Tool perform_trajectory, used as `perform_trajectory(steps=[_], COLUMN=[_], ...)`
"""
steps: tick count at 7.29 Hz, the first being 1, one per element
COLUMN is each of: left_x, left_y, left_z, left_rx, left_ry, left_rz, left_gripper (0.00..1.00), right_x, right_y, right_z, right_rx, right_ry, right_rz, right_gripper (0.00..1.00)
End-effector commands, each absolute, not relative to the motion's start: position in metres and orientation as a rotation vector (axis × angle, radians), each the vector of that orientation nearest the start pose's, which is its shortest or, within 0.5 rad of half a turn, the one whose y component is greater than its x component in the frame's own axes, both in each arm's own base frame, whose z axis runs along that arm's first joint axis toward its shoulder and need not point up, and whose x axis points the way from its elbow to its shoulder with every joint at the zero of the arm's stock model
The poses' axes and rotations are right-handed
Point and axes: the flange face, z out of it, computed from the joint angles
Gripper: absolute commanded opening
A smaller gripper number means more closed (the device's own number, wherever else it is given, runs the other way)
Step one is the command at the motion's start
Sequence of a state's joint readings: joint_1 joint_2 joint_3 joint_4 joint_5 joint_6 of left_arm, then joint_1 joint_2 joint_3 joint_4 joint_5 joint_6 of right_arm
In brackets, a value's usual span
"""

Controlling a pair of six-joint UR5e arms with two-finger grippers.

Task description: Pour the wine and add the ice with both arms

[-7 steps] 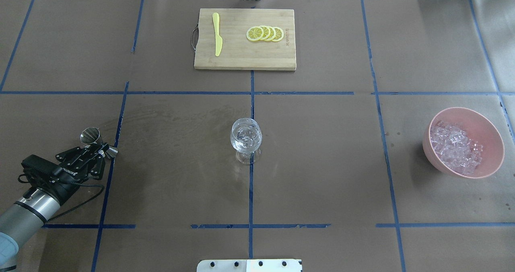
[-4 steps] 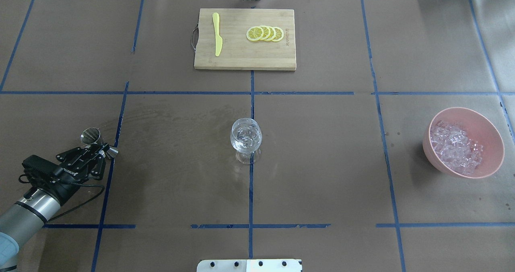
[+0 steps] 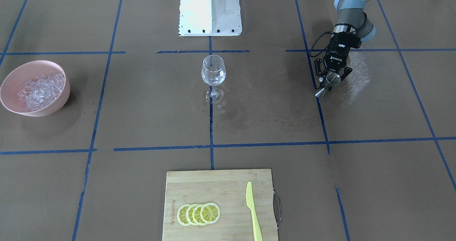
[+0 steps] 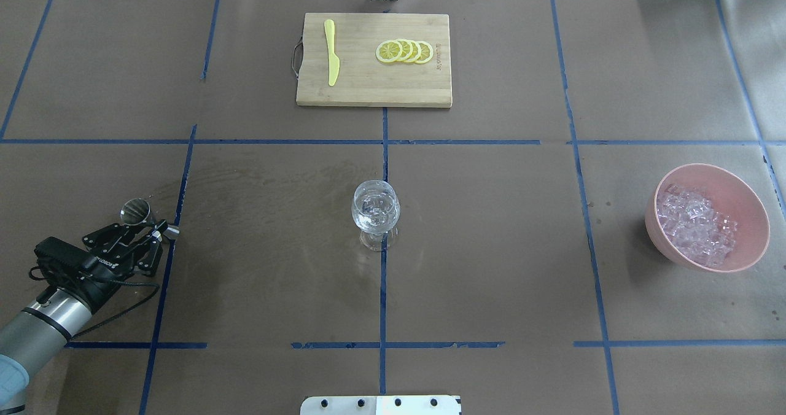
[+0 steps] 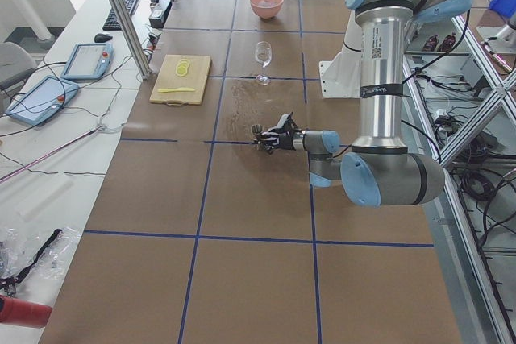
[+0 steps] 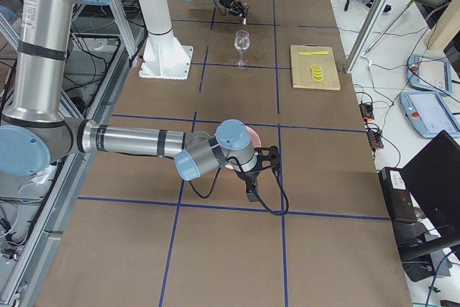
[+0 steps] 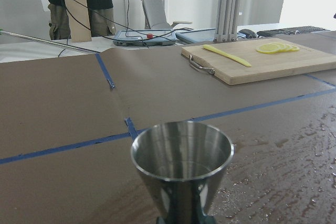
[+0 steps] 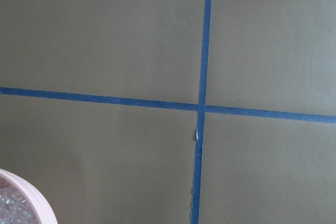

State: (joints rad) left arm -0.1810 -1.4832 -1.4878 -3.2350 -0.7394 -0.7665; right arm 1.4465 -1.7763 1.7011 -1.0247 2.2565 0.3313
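a brown-papered table [image 4: 491, 249] crossed by blue tape lines carries everything. the left arm [image 4: 37, 329] comes in from the overhead view's lower left corner. its forearm lies low and close to level over the table, and its wrist points towards the far side. the right arm [image 6: 136, 140] shows mainly in the exterior right view, stretched out low with its wrist bent down next to the pink bowl [image 4: 746, 194].

a wooden cutting board [image 4: 368, 83] lies at the far middle. the pink bowl sits well off on the robot's right and holds the ice [image 4: 697, 224], a whitish heap of clear cubes. a wine glass [image 4: 375, 209] stands upright at the table's centre on a tape line, well apart from both arms. what is inside it cannot be made out.

the left gripper [image 4: 155, 235] has its fingers drawn in narrow, pinching the waist of a steel jigger [image 4: 136, 211]. the jigger is tilted and sits beside a tape line, with its wider cup open towards the far side. whether any wine lies in that cup cannot be told. the right gripper [image 6: 257, 165] is wide open.

on the board lie a yellow knife [image 4: 331, 53] and, apart from it, a row of overlapping lemon slices [image 4: 405, 51].
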Motion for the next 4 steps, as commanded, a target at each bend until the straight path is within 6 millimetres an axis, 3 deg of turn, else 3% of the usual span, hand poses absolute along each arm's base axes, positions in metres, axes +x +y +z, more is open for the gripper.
perform_trajectory(steps=[1, 4], left_x=[0.379, 0.369], left_y=[-0.280, -0.283], left_z=[0.557, 0.540], left_rx=[1.231, 1.279], left_ry=[0.898, 0.893], left_rz=[-0.123, -0.208], left_gripper=[0.99, 1.00], right_x=[0.017, 0.017], right_y=[-0.434, -0.433], right_z=[0.631, 0.632], right_rx=[0.288, 0.286], right_ry=[-0.757, -0.757], right_rz=[0.034, 0.036], right_gripper=[1.00, 1.00])
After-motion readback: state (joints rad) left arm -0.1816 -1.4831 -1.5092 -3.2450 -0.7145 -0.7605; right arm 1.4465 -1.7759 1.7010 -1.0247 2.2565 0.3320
